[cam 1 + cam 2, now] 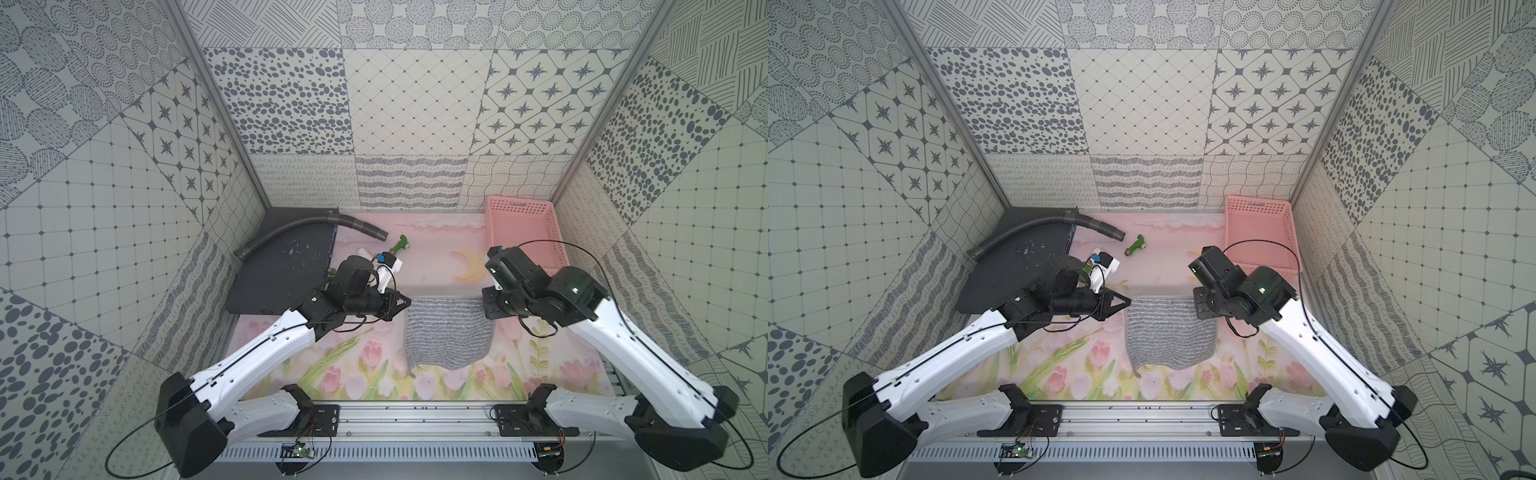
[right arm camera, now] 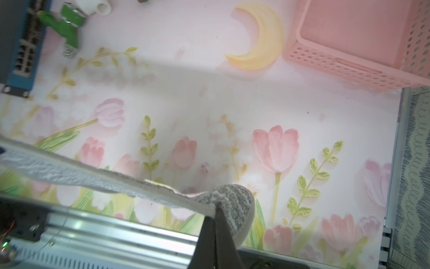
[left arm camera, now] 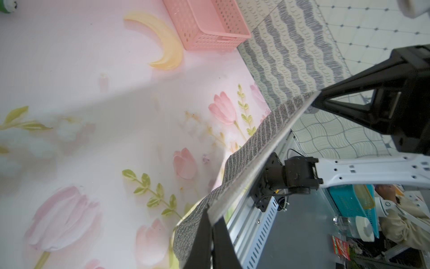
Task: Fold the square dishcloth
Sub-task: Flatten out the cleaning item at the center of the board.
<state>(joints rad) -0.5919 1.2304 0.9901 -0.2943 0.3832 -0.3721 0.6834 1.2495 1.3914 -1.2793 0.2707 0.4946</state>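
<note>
The square dishcloth (image 1: 449, 332) (image 1: 1171, 332) is grey with thin wavy white stripes. It is held off the flowered table mat by its two far corners, with its top edge stretched between the arms and its lower part sagging toward the front. My left gripper (image 1: 409, 302) (image 1: 1128, 302) is shut on the left corner. The left wrist view shows the left gripper (image 3: 210, 209) pinching the dishcloth (image 3: 256, 144). My right gripper (image 1: 486, 301) (image 1: 1200, 305) is shut on the right corner. In the right wrist view the right gripper (image 2: 217, 206) grips the dishcloth (image 2: 232, 200).
A pink plastic basket (image 1: 523, 228) (image 1: 1258, 232) stands at the back right, close behind the right arm. At the back left, a dark board (image 1: 282, 274) carries a black ribbed hose (image 1: 299, 232). A small green toy (image 1: 399, 245) lies behind the left arm.
</note>
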